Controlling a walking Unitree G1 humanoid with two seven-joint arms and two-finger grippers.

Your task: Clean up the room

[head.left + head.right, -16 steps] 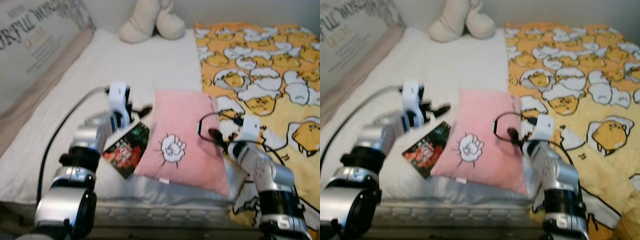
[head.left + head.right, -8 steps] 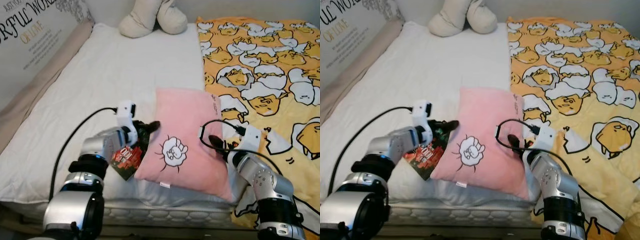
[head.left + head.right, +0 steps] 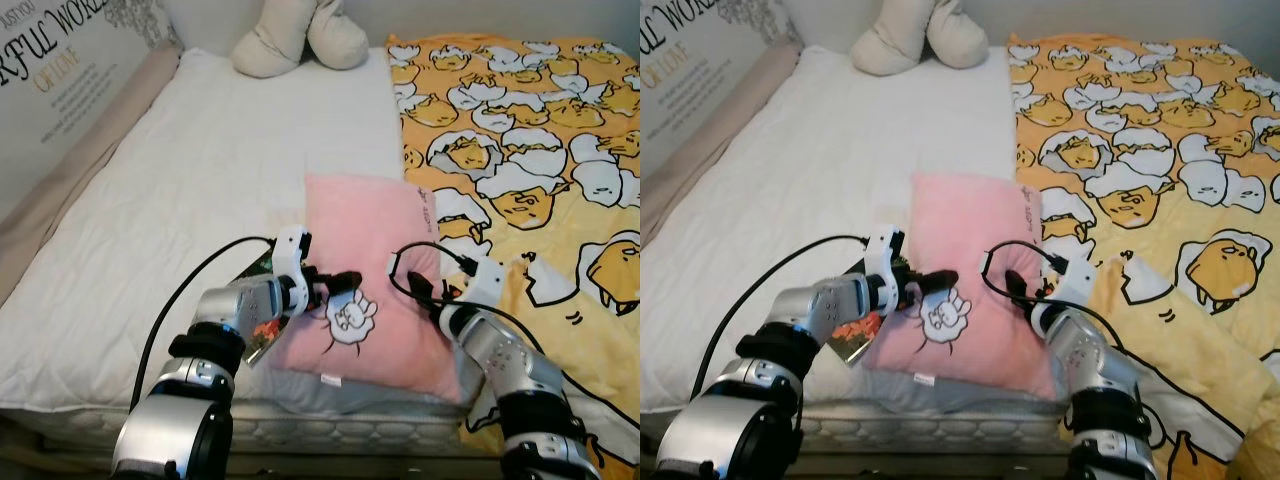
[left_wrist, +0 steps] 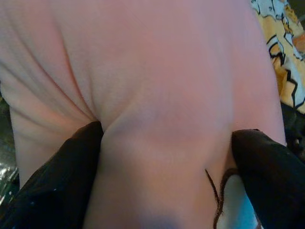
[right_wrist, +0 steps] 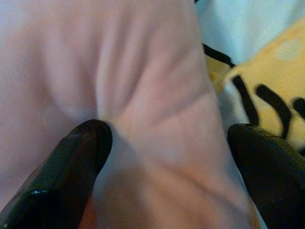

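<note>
pink pillow (image 3: 372, 275) near bed (image 3: 200, 200) edge; left gripper (image 3: 335, 283) and right gripper (image 3: 425, 296) spread, fingers pressed into it, not yet pinching. early: pillow unlifted, packet (image 3: 852, 335) left beside it.

Bright, even light in the head views; wrist views soft and blurred.
</note>
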